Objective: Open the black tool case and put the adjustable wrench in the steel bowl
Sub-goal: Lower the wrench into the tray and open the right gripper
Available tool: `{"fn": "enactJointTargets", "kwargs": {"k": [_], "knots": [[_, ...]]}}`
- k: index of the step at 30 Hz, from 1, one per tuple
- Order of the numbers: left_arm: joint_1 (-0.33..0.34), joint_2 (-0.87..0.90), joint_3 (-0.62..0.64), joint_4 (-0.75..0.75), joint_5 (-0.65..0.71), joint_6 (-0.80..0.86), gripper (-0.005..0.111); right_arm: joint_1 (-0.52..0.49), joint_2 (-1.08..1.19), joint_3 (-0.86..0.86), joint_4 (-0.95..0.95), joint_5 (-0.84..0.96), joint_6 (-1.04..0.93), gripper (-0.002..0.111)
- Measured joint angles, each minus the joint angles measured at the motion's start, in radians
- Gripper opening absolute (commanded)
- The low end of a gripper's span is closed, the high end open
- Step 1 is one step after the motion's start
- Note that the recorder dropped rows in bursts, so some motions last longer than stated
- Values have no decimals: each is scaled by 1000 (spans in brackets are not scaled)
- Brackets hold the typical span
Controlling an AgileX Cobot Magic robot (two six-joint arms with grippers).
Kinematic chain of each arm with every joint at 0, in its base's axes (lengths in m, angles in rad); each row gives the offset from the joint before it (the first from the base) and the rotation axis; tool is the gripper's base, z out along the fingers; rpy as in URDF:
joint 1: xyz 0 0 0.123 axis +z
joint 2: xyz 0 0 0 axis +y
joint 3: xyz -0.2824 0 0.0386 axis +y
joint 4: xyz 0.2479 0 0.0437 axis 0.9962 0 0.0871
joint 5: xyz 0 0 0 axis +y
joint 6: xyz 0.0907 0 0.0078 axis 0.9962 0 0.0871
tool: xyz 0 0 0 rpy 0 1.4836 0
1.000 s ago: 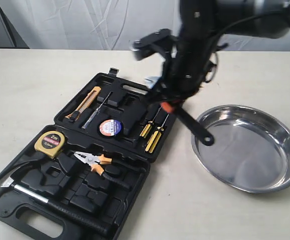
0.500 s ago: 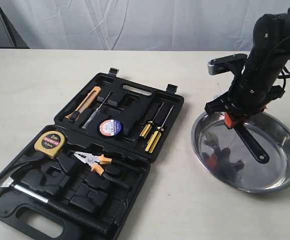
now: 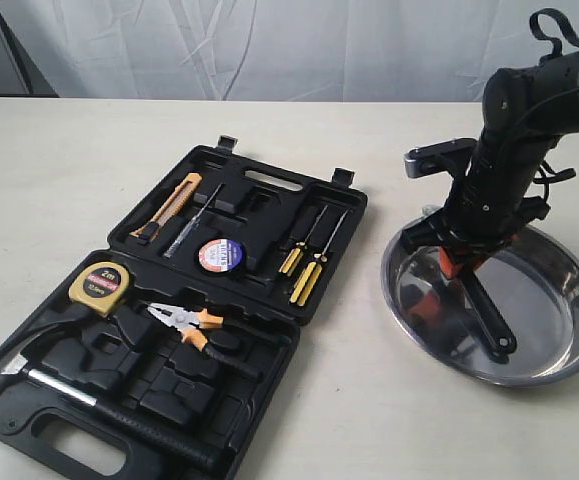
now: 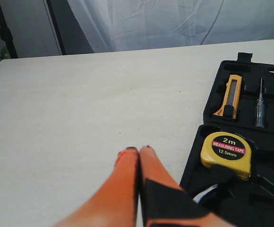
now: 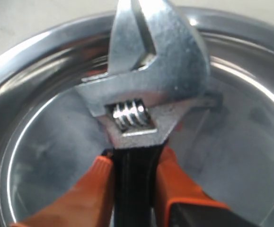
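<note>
The black tool case [image 3: 239, 215] lies open on the table's left half. My right gripper [image 3: 462, 262] hangs over the steel bowl [image 3: 559, 355], shut on the adjustable wrench [image 3: 489, 315]. The wrench's black handle slants down into the bowl, its end close to the bowl's floor. In the right wrist view the orange fingers [image 5: 174, 182] clamp the black handle, and the wrench's silver head [image 5: 146, 85] stands against the bowl's shiny inside [image 5: 28, 156]. My left gripper [image 4: 138, 149] is shut with nothing in it, above bare table beside the case [image 4: 269, 203].
In the case lie a yellow tape measure [image 3: 99, 283], orange-handled pliers [image 3: 191, 322], a hammer [image 3: 99, 400], a utility knife [image 3: 169, 206], yellow-handled screwdrivers [image 3: 307, 268] and a tape roll [image 3: 220, 254]. The right arm [image 3: 529, 110] rises at the far right.
The right gripper carried the wrench from above the case over to the bowl, then lowered it, so the handle's end now reaches down into the bowl.
</note>
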Motion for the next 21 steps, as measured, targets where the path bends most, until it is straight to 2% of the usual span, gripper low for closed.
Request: {"fn": "enactJointTargets", "kwargs": {"k": [7, 9, 11, 12, 13, 15, 16, 18, 19, 21], "knots": [[0, 0, 0, 0, 0, 0, 0, 0, -11, 0, -49, 45, 36, 0], [0, 0, 0, 0, 0, 0, 0, 0, -18, 0, -49, 49, 40, 13], [0, 0, 0, 0, 0, 0, 0, 0, -18, 0, -55, 65, 40, 43], [0, 0, 0, 0, 0, 0, 0, 0, -18, 0, -55, 68, 40, 50], [0, 0, 0, 0, 0, 0, 0, 0, -20, 0, -55, 81, 40, 53], [0, 0, 0, 0, 0, 0, 0, 0, -24, 0, -55, 108, 54, 48], [0, 0, 0, 0, 0, 0, 0, 0, -29, 0, -55, 120, 62, 41], [0, 0, 0, 0, 0, 0, 0, 0, -71, 0, -55, 151, 70, 18], [0, 0, 0, 0, 0, 0, 0, 0, -107, 0, -55, 165, 76, 1], [0, 0, 0, 0, 0, 0, 0, 0, -186, 0, -55, 188, 94, 0]]}}
